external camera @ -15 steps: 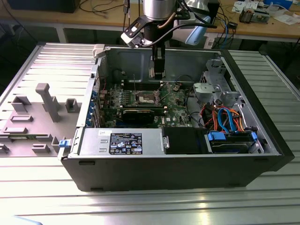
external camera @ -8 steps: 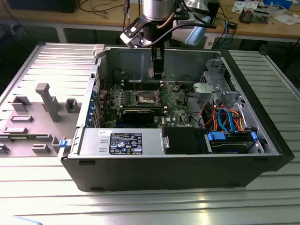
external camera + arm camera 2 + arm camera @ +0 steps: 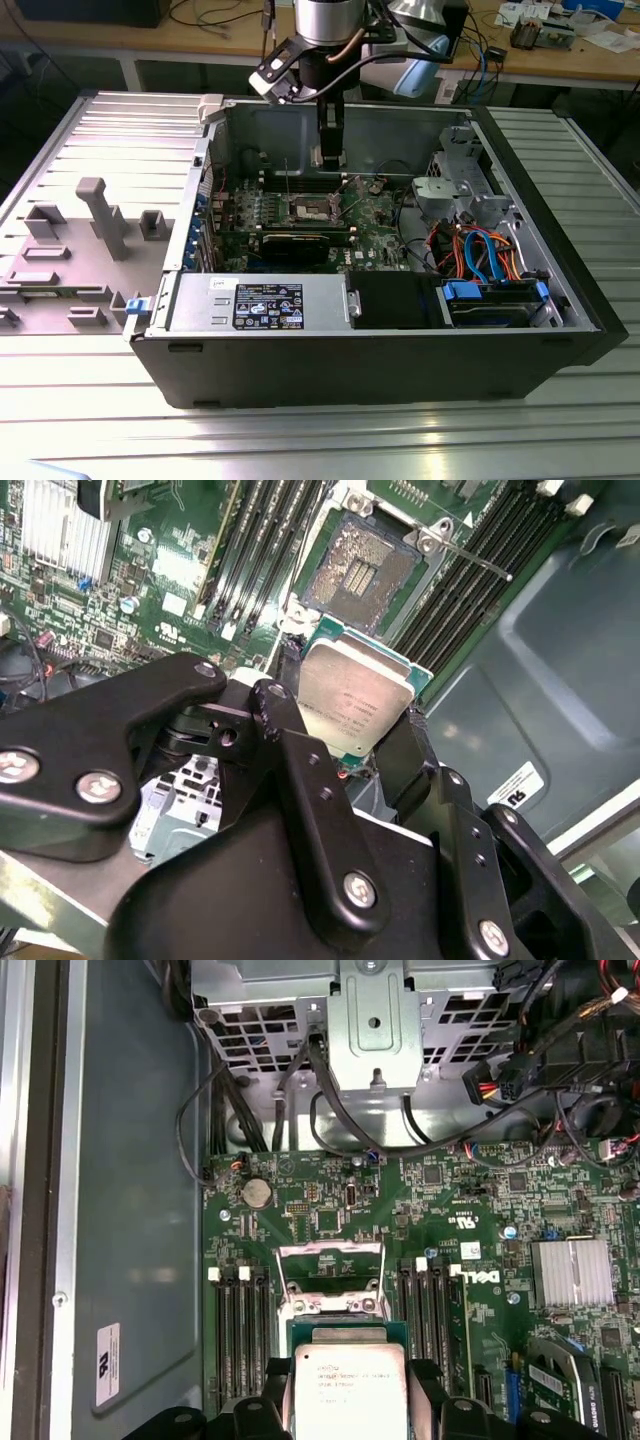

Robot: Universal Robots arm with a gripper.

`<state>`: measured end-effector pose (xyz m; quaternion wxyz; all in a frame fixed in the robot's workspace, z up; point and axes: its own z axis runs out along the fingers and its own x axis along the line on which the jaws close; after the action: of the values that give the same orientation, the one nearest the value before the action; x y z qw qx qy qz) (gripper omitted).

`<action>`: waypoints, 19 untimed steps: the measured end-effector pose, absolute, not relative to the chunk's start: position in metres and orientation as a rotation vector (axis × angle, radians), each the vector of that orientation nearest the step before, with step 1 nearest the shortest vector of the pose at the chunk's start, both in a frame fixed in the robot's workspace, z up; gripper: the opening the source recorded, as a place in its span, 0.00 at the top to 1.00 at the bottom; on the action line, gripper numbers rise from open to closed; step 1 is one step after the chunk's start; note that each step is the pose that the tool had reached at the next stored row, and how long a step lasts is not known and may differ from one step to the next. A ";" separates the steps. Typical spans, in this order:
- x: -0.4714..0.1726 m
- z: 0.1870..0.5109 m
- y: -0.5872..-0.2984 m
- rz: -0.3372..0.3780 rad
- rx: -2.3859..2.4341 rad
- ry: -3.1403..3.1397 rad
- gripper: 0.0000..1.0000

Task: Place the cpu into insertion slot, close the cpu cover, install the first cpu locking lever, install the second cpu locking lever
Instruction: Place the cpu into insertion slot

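My black gripper (image 3: pixel 345 725) is shut on the cpu (image 3: pixel 355 702), a flat square chip with a silvery top and pale edge, gripped on two opposite sides. In the first wrist view the cpu (image 3: pixel 350 1390) sits between the fingers (image 3: pixel 428 1405) above the green motherboard (image 3: pixel 300 1200). The insertion slot (image 3: pixel 362 568) lies bare just beyond the chip, its dark middle showing. The cpu cover (image 3: pixel 330 1252) stands raised at the socket's far side. A thin lever (image 3: pixel 470 558) sticks out beside the socket. In the exterior view the gripper (image 3: pixel 328 158) hangs inside the open case over the socket (image 3: pixel 308 208).
Long black memory slots (image 3: pixel 235 1340) flank the socket on both sides. A finned heat sink (image 3: pixel 570 1272) and a metal drive cage (image 3: pixel 375 1020) with cables stand nearby. The case wall (image 3: pixel 300 130) and power supply (image 3: pixel 260 300) bound the board.
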<state>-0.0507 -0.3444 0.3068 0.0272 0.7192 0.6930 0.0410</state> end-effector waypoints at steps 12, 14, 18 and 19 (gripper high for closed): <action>-0.052 0.301 -0.346 0.129 2.185 2.178 0.46; -0.052 0.297 -0.347 0.130 2.182 2.182 0.46; -0.052 0.294 -0.347 0.130 2.179 2.186 0.46; -0.052 0.294 -0.347 0.130 2.179 2.186 0.46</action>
<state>-0.0518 -0.3467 0.2941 0.0264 0.7051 0.7074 0.0421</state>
